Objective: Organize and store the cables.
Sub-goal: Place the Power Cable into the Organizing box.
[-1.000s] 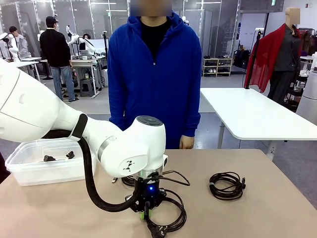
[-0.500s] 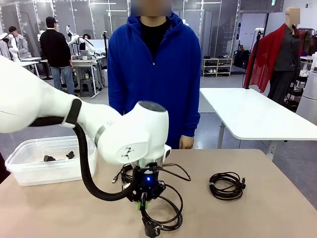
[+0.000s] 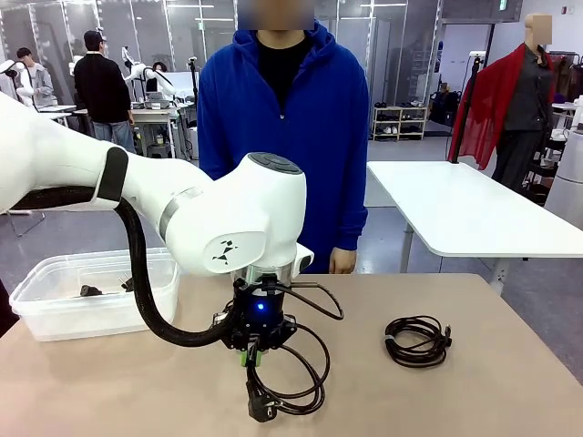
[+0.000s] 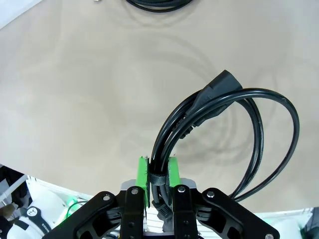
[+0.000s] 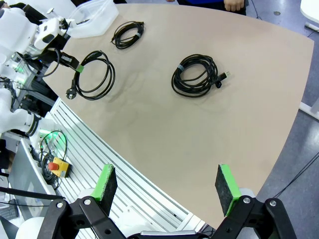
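Where the left end effector (image 4: 158, 168) clamps it, the thick cable coil (image 4: 219, 88) hangs beneath

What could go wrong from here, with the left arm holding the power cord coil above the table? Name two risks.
1. The left arm's fingers pinch the power cord coil only at its strap, so the hanging loops might slip or swing.
2. Its plug dangles low; moved toward the clear bin, it could snag the small cable coil or the bin's wall.
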You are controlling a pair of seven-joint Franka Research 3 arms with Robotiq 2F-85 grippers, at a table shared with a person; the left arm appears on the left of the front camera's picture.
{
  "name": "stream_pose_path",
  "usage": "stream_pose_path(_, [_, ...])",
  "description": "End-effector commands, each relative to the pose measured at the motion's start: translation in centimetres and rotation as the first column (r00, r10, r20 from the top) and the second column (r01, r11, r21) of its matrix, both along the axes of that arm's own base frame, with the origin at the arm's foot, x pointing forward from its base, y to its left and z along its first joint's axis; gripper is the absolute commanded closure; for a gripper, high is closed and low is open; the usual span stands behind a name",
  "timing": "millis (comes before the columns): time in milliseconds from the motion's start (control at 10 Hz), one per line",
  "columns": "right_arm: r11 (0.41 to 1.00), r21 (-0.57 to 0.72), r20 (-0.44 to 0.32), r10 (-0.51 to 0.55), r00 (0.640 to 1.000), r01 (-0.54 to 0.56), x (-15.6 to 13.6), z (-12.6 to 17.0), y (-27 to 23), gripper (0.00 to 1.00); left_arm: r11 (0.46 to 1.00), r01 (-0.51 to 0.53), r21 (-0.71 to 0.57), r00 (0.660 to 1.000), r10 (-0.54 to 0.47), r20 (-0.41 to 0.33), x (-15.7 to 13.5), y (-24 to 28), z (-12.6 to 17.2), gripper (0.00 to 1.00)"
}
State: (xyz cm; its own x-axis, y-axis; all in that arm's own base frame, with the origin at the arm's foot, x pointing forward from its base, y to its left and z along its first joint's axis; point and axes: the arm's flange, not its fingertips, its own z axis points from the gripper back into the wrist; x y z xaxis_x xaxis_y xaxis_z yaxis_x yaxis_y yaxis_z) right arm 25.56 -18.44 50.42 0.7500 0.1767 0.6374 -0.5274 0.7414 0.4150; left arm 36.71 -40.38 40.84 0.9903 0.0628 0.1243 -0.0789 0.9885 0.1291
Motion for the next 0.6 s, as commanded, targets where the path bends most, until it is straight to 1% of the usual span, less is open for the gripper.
stream_pose_path(0, [1.0,0.003,0.016,0.015,1.0,-0.015,-0.12,0.14,-0.13,0.0,1.0,-0.017,-0.001,1.0,0.017,0.003,-0.17,-0.09,0.05,0.88])
stream_pose_path(500, [1.0,0.003,0.016,0.015,1.0,-0.015,-0.12,0.14,-0.13,0.0,1.0,-0.017,-0.001,1.0,0.017,0.003,-0.17,-0.09,0.05,0.88])
